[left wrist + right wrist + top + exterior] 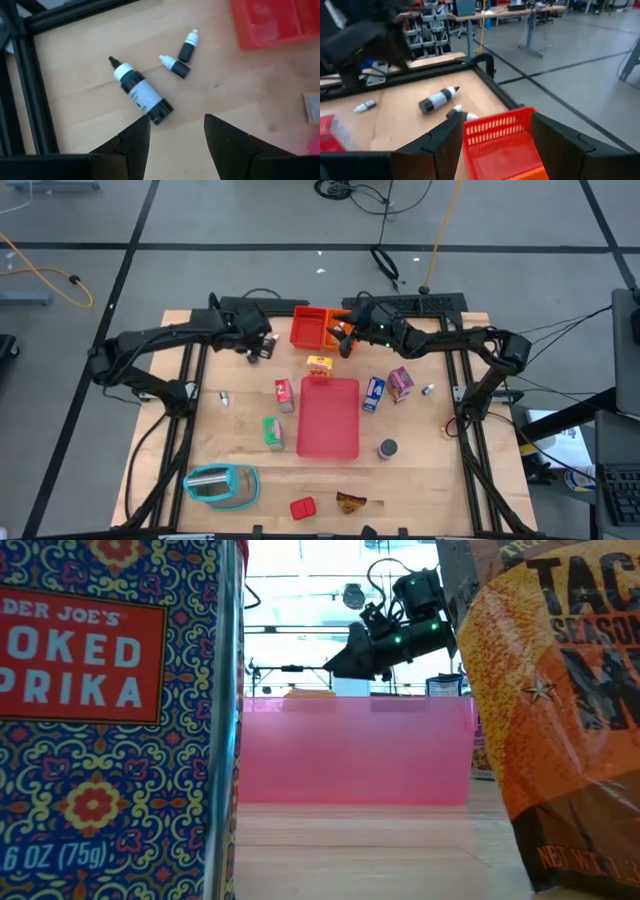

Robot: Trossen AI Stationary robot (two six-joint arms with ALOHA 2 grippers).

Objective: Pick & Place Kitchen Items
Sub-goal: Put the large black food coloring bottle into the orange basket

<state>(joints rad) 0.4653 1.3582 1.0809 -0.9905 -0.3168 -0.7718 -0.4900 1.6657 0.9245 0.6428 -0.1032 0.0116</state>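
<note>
Left gripper [257, 348], high view: upper left of centre, over small dark bottles; right gripper [345, 340] beside the red bin [307, 327], with the boxes and packets spread around the pink tray [329, 416]. Left wrist view: fingers [134, 140] parted and empty, just short of the large dark bottle [140, 92]; two tiny bottles [181, 59] lie near it. Right wrist view: fingers [440, 142] spread wide, empty, held well above the bins.

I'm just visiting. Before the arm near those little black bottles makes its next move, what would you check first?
1. Left gripper open: ok, fingers spread.
2. Large bottle centred between the fingers: not ok, it lies off toward one finger.
3. Two small bottles clear of the large bottle: ok, they lie apart from it.
4. Right gripper out of the way: ok, it is open over the orange bin.
5. Left gripper's height above the table: ok, well clear of it.
</note>
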